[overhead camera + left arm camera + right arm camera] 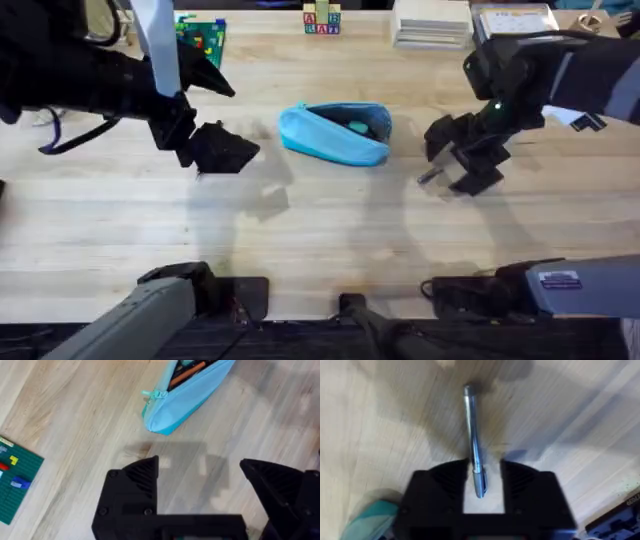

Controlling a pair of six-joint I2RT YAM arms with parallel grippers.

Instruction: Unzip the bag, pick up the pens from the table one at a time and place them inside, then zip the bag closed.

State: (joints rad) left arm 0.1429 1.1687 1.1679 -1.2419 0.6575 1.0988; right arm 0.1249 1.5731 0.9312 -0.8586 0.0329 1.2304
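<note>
Bag (334, 132) lies on the bench (320, 230), mid-bench, unzipped, w/ orange and dark items showing inside; teal pull tab (159, 394) at its end. Left end effector (200, 490) hangs beside bag, fingers spread wide, nothing btwn them. Right end effector (483, 485) is on bag's other side, fingers closing on a silver-grey pen (474, 455) near its clip end; pen's far tip points away over bare wood.

The wooden tabletop (330, 230) carries a blue bag (335, 132) between the left tool (222, 148) and right tool (462, 158). Beyond the left tool lies a green board (203, 38); farther off, letter blocks (321, 20) and stacked papers (431, 24).
</note>
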